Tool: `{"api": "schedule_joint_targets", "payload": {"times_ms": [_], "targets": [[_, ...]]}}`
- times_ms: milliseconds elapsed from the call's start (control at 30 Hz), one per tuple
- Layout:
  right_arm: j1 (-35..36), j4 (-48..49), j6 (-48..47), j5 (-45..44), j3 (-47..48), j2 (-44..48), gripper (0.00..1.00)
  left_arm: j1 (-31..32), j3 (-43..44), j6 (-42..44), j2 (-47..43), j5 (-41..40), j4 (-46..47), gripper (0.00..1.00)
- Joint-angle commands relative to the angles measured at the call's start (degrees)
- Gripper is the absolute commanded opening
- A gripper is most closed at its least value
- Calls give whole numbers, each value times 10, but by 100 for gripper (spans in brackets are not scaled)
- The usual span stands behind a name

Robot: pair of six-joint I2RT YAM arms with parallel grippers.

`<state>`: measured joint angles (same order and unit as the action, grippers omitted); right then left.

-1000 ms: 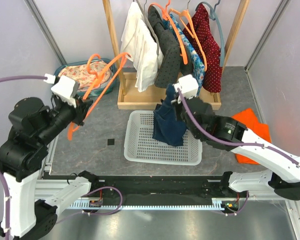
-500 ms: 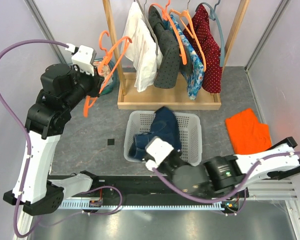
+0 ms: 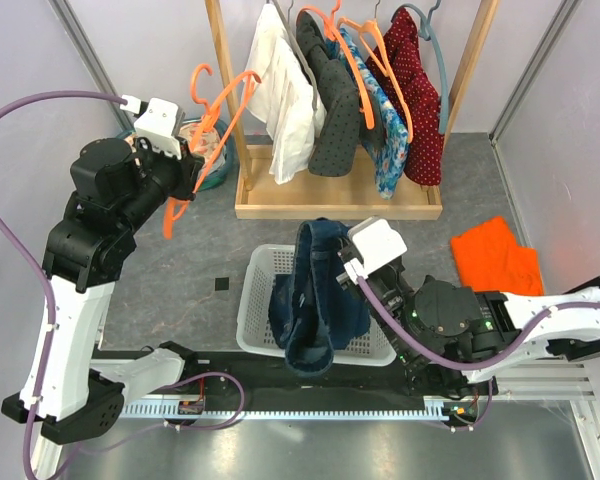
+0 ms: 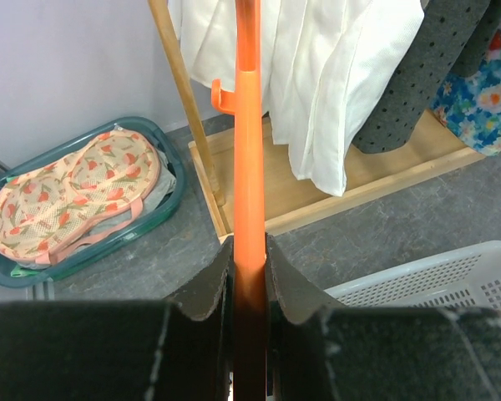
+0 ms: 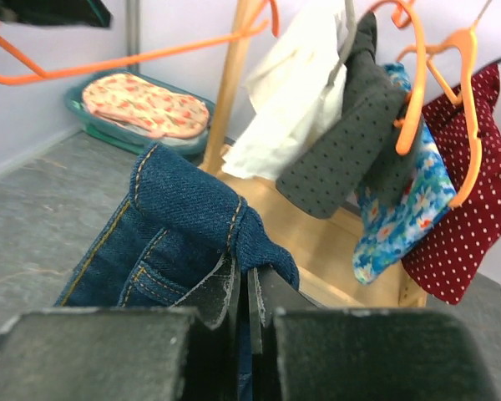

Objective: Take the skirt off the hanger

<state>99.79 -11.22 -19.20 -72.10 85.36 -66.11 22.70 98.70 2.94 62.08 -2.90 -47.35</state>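
The orange hanger [image 3: 208, 125] is bare and held up at the left of the rack, with my left gripper [image 3: 185, 165] shut on its bar. In the left wrist view the hanger [image 4: 249, 125] runs straight up between the closed fingers of the left gripper [image 4: 249, 261]. The dark blue denim skirt [image 3: 315, 300] hangs from my right gripper, bunched over the white basket [image 3: 248, 312] and draping past its near rim. My right gripper [image 3: 332, 268] is shut on its top edge. In the right wrist view that gripper [image 5: 249, 280] pinches a fold of the skirt [image 5: 175, 213].
The wooden rack [image 3: 335, 205] at the back carries white, grey, floral and red dotted garments on hangers. A teal tub [image 4: 75, 196] with floral fabric sits left of the rack. An orange cloth [image 3: 495, 262] lies at the right.
The left arm lifted the empty hanger up beside the rack's left post. The right arm lifted the skirt up from the basket, still gripping it.
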Motion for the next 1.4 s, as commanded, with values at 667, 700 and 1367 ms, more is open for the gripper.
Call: {"api": "schedule_joint_targets", "payload": {"times_ms": [667,700,1367], "targets": [[-237,-149,421,372,-238,-43,0,0,8,-5,-12,18,40,2],[-252,-145,433,382,-249,-44,0,1,8,-4,-11,19,40,2],[-472,-32,559,662,-360,-287,0,1,12,-4,22,-4,62,2]]}}
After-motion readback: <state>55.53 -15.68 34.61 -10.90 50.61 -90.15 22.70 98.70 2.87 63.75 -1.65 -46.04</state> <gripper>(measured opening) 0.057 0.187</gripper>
